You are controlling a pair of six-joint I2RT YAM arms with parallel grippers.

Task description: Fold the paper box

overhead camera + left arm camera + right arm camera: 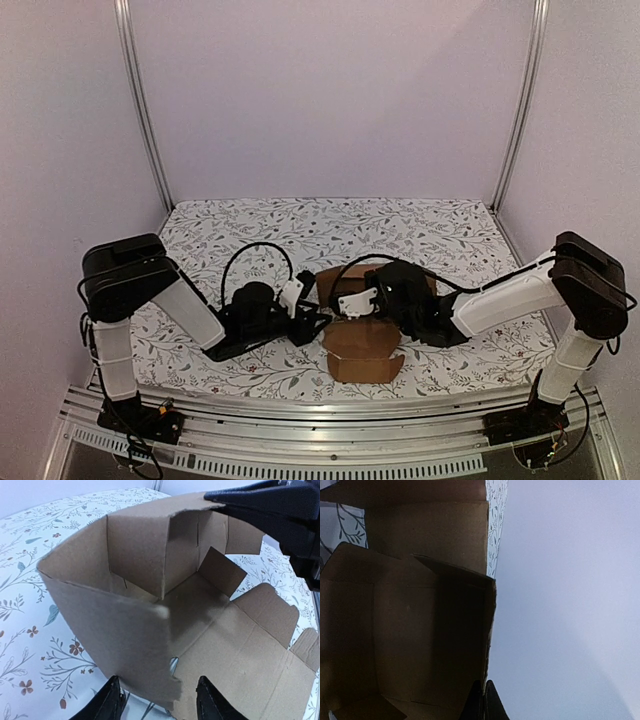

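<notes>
Paper box (140, 605): I read it as plain brown cardboard, matt, a bit fibrous, cut edges raw and fuzzy. Counter (250, 225) has a matt floral-print cover, cloth or paper, I can't tell which. Left gripper (158, 695) jaws are black and smooth with a slight sheen, plastic-looking. Arm shells (190, 310) are smooth white plastic. Near rail (330, 410) is ribbed bare metal. Walls (330, 90) are plain and matt.

soft, even, lilac-tinted light; paper box (420, 630) interior dim and heavily shadowed
</notes>
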